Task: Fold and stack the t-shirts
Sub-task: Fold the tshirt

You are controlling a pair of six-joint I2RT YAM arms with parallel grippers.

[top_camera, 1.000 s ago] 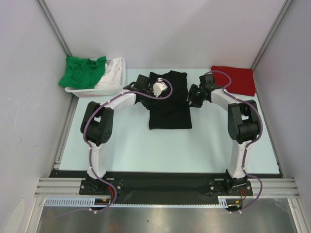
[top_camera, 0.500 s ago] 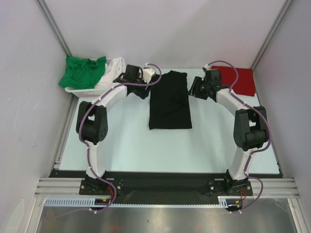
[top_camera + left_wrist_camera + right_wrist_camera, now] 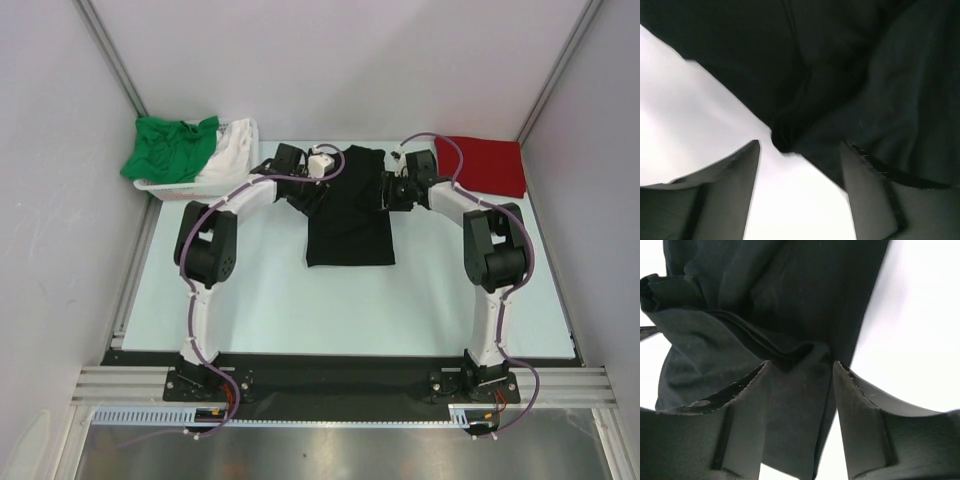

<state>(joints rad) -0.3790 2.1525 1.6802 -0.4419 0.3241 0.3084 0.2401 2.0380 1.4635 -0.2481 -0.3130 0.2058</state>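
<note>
Cannot see middle of both sides of black t-shirt (image 3: 348, 215) from above: covered by left arm (image 3: 240, 200) and right arm (image 3: 455, 203), upper centre. Cannot resolve fingertips there, too small. See only part of white t-shirt (image 3: 235, 150), upper left, under green t-shirt (image 3: 170, 148). Lose black cloth past top edge in both wrist views; left one blurred.

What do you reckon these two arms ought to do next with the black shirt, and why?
Probably close both sets of jaws on the cloth. The left gripper and right gripper sit open halfway along the sides of the black t-shirt, folded edges lying right at their gaps, so a pinch there looks needed before folding it over.
</note>
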